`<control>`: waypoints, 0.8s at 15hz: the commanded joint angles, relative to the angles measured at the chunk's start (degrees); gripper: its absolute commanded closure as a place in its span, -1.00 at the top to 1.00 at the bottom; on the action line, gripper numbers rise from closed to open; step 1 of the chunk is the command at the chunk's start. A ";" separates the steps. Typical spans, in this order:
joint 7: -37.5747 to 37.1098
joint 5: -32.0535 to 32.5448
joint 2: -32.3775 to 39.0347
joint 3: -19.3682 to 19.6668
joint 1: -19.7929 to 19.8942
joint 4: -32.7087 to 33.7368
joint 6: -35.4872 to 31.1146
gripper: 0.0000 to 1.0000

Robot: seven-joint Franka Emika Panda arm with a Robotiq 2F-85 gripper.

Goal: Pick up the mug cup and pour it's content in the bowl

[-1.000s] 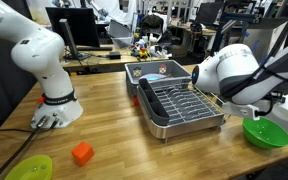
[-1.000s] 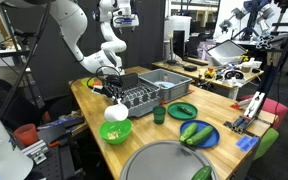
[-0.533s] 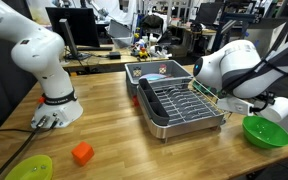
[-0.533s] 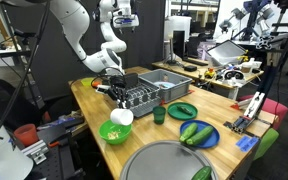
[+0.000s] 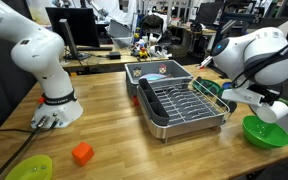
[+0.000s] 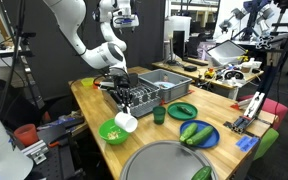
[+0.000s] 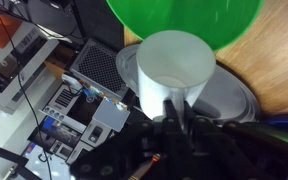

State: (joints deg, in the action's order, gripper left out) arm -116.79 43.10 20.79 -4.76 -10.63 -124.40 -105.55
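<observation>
Exterior views were dominated by the wooden counter (image 5: pixel 114 120), on which the bowl (image 5: pixel 265 131) was set; just above its rim, the tipped mug cup (image 5: pixel 275 110) was clamped by the fingers (image 7: pixel 171 108).

An exterior view shows three cups: one white mug cup (image 6: pixel 126 121), one small dark green cup (image 6: pixel 159 115) and one red cup (image 6: pixel 24 133). There is one bright green bowl (image 6: pixel 111 134). There are two plates, one green plate (image 6: pixel 182 110) and one blue plate (image 6: pixel 213 142), and the blue one carries two long green vegetables (image 6: pixel 188 131). One wire dish rack (image 5: pixel 181 105) and one grey bin (image 5: pixel 154 72) stand on the single wooden table (image 5: pixel 104 130). One orange-red block (image 5: pixel 82 153) and one lime-green dish (image 5: pixel 29 168) also lie on it. Two white robot arms are in view.
</observation>
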 commanded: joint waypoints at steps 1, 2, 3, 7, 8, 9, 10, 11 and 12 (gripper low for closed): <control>2.94 -2.23 -7.65 0.19 2.54 -7.56 -7.82 -0.95; 3.39 -2.61 -9.38 0.41 2.90 -9.18 -9.28 -0.95; 3.70 -2.89 -11.28 0.60 3.30 -11.00 -11.18 -0.95; 3.86 -3.56 -18.04 2.07 5.19 -17.74 -19.16 -0.95; 3.98 -3.96 -19.47 2.64 5.89 -19.24 -21.22 -0.95; 4.06 -4.28 -20.83 3.40 6.70 -20.78 -23.56 -0.95; 4.32 -4.66 -22.02 4.09 7.49 -22.08 -25.63 -0.95; 4.62 -5.15 -23.34 4.87 8.40 -23.52 -27.82 -0.95; 4.91 -5.59 -24.23 5.56 9.20 -24.57 -29.72 -0.95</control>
State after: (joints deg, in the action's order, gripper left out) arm -114.20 39.54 0.39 -0.33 -3.85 -144.78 -128.69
